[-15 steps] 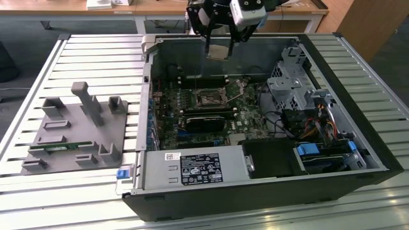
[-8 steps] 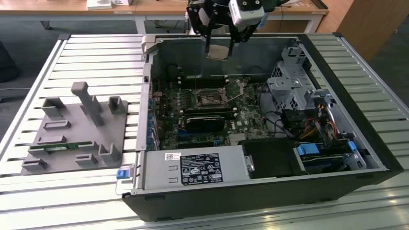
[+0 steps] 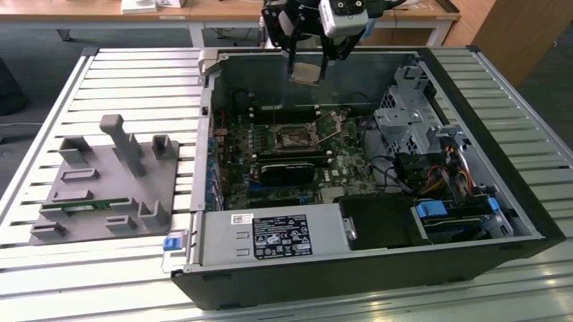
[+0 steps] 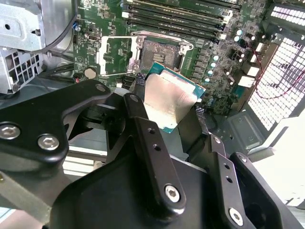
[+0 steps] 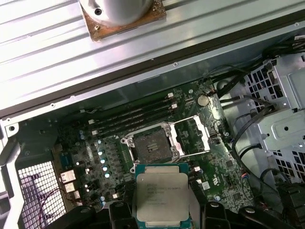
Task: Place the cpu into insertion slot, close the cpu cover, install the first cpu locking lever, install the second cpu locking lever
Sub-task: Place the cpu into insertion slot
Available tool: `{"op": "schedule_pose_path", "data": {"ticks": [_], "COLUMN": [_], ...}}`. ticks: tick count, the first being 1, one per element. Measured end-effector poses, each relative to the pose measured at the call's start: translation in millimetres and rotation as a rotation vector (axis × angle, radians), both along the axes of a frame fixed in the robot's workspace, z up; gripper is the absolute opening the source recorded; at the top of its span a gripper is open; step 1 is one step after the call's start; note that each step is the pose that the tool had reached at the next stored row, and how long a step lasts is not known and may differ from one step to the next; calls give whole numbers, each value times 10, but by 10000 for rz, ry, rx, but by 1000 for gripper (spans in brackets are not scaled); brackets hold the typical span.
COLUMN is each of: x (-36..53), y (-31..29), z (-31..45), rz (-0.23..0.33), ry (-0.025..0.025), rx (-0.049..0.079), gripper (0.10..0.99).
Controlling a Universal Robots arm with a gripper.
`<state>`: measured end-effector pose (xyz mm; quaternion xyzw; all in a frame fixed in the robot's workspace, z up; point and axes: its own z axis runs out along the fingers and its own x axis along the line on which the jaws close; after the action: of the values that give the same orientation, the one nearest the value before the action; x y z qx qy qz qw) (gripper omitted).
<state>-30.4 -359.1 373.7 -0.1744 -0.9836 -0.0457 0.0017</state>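
My gripper (image 3: 305, 67) is shut on the cpu (image 3: 304, 72), a small square chip with a silver-tan top. It hangs just inside the far wall of the open computer case. In both wrist views the cpu (image 4: 171, 98) (image 5: 162, 198) sits between the black fingers (image 4: 143, 119), held by its edges. The insertion slot (image 3: 294, 137) (image 4: 162, 52) (image 5: 152, 145) is a dark square socket on the motherboard, uncovered and with nothing in it. The cpu cover (image 4: 114, 55) (image 5: 193, 136) is flipped open beside the socket. The chip is well above the socket and apart from it.
A black heatsink block (image 3: 286, 171) lies just in front of the socket, with memory slots (image 5: 133, 117) behind it. A metal drive cage (image 3: 407, 121) and cables (image 3: 421, 174) fill the exterior view's right. A power supply (image 3: 268, 235) sits at the front. A grey fixture tray (image 3: 98, 181) stands outside the case.
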Motion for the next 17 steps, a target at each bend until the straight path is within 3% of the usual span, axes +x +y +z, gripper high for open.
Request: {"op": "schedule_pose_path", "data": {"ticks": [17], "x": [-1], "y": [0], "z": [-10], "rz": [-643], "ry": [0], "rx": [0], "gripper": [529]}}
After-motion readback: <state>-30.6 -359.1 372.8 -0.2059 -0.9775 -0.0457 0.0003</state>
